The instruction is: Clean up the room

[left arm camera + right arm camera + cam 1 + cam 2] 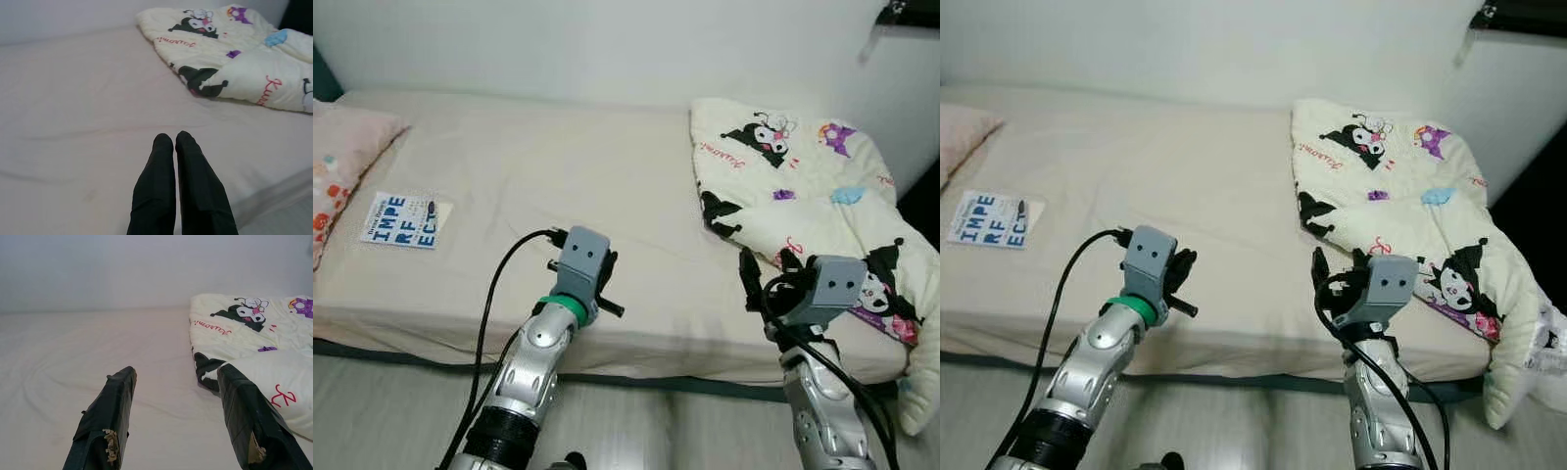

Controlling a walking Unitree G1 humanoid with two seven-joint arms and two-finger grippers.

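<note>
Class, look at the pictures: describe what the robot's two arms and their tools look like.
Both arms are silver metal with black joints and looping black cables. Each wrist carries a grey camera box. The left arm has a green ring below its box. The left tool and right tool each have two long black fingers; the right fingers' covering is frayed at the base.

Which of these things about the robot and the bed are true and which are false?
1. The quilt lies bunched on the robot's right side of the bed. True.
2. The book sits on top of the quilt. False: it lies on the bare sheet, near the pillow on the left.
3. The left tool is shut, holding nothing. True.
4. The right tool is gripping the quilt. False: it is open, over the sheet beside the quilt.
5. The quilt has cartoon pictures on it. True.
</note>
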